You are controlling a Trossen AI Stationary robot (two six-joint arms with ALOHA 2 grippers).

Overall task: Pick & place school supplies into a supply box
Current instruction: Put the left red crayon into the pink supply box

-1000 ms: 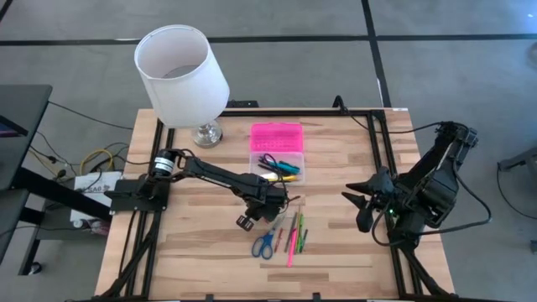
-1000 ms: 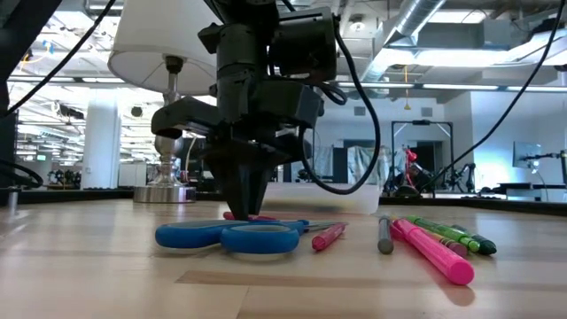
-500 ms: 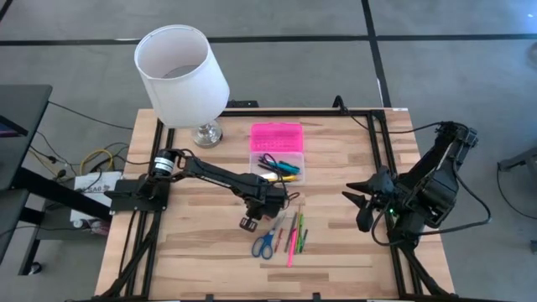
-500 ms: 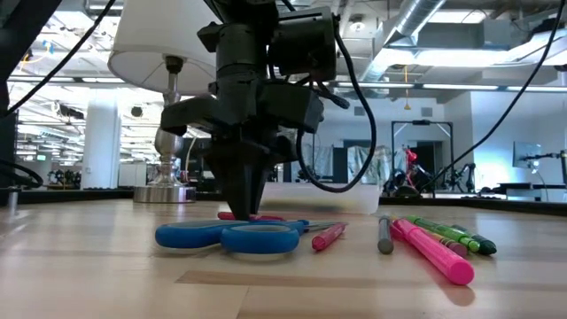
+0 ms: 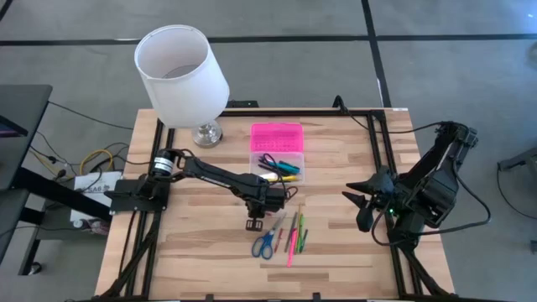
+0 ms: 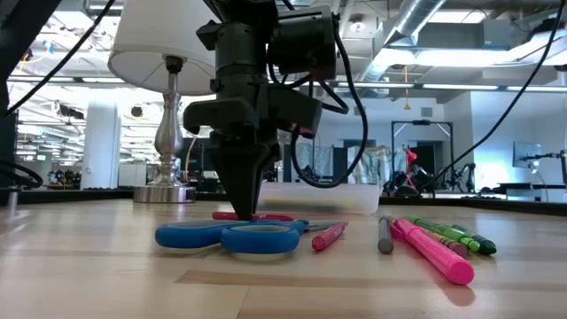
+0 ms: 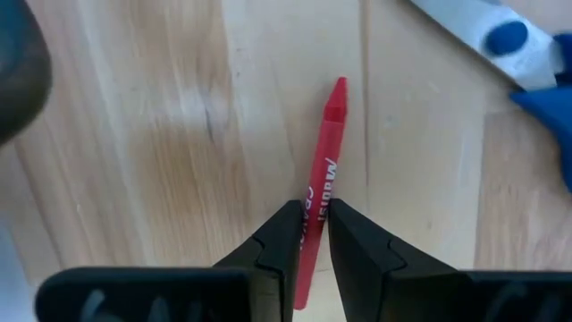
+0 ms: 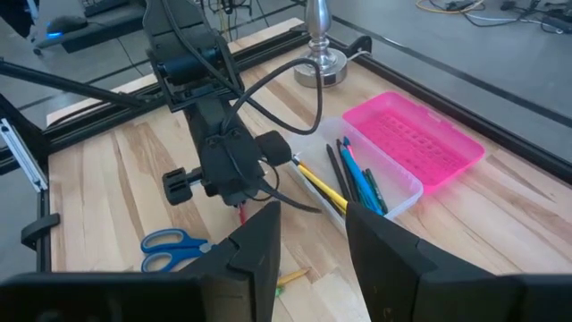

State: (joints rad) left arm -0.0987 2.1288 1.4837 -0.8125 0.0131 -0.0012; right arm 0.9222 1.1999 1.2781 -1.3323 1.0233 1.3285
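We have the left tool (image 7: 311, 234) pointing straight down at the tabletop (image 5: 201, 243), its two fingers pinched on a red crayon (image 7: 319, 183) lying flat on the wood. The crayon sits between the fingertips, its pointed end reaching out ahead of the tool, and the blue-handled scissors (image 5: 263, 244) lie just beside it. The remaining pens and markers (image 5: 295, 235) lie near the tool, past the scissors, and the supply box (image 5: 277, 154) with its pink lid folded back is near the tool on the other side, already holding several pens.

We judge the crayon light and stiff but brittle (wax snaps under a hard squeeze), and its paper wrap gives fair grip. The hold looks close to mid-length, which should keep it from tipping when lifted.

The right tool (image 8: 308, 241) waits well apart at the tabletop's edge, fingers spread and empty.
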